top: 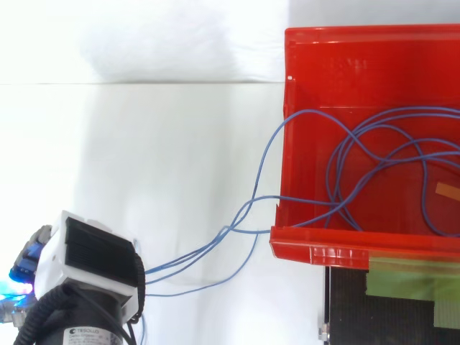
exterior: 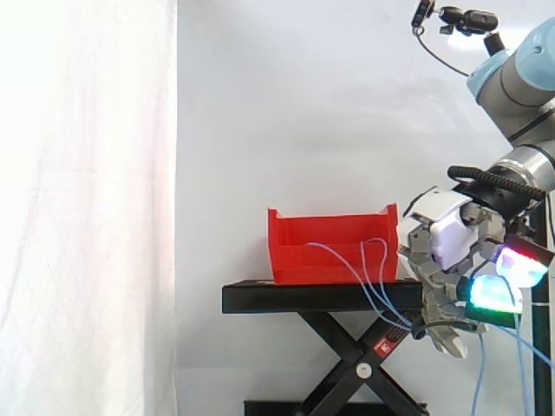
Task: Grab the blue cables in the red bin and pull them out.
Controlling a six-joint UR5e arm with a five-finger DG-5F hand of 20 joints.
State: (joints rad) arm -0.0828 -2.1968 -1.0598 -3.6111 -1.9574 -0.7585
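Item 1: red bin [exterior: 334,251]. Open-topped plastic, upright on the black stand [exterior: 303,297], with its low front edge facing the side camera.

Item 2: blue cables [top: 227,229]. Thin, light blue and slack. Inside the bin they lie in loose, overlapping loops on the floor. Several strands leave over the front edge, draw together just outside it, and hang clear of the stand down to the hand [exterior: 434,286], whose curled fingers grip them below bin level.
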